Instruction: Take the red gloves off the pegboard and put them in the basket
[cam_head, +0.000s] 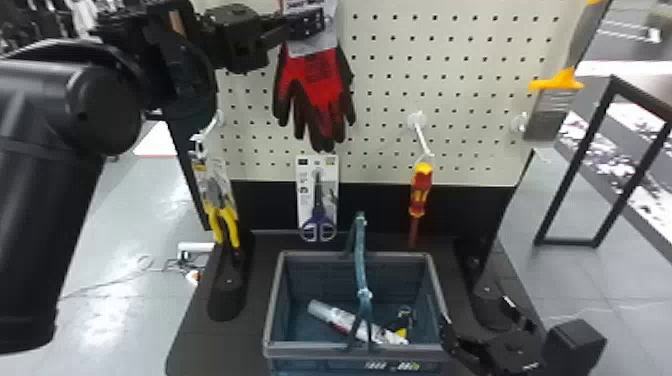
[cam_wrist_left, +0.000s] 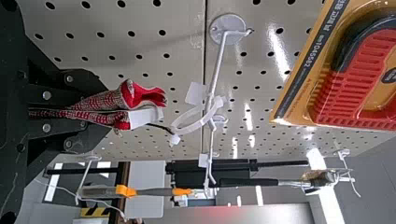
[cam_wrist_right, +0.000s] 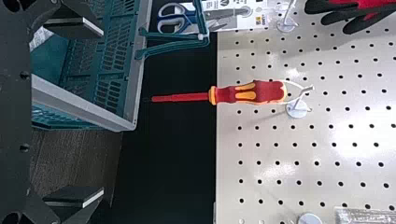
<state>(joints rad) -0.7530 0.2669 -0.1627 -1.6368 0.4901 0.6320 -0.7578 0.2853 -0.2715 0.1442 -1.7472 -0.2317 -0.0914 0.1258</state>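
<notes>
In the head view my left gripper (cam_head: 305, 24) is at the top of the red gloves (cam_head: 320, 75), which hang fingers down before the pegboard (cam_head: 450, 50). The left wrist view has my left gripper (cam_wrist_left: 88, 111) shut on the cuffs of the gloves (cam_wrist_left: 140, 95); a white loop from them reaches a metal hook (cam_wrist_left: 216, 70). My right gripper (cam_head: 450, 340) is low beside the right wall of the basket (cam_head: 270, 300). Its two fingers stand wide apart in the right wrist view, the right gripper (cam_wrist_right: 100, 112) holding nothing.
A spray can (cam_head: 340, 320) lies in the basket, whose handle (cam_head: 361, 260) stands up. Scissors (cam_head: 318, 210), a red screwdriver (cam_head: 420, 192) and yellow-handled pliers (cam_head: 220, 210) hang below the gloves' level. A scraper-like tool (cam_head: 557, 95) hangs at the right.
</notes>
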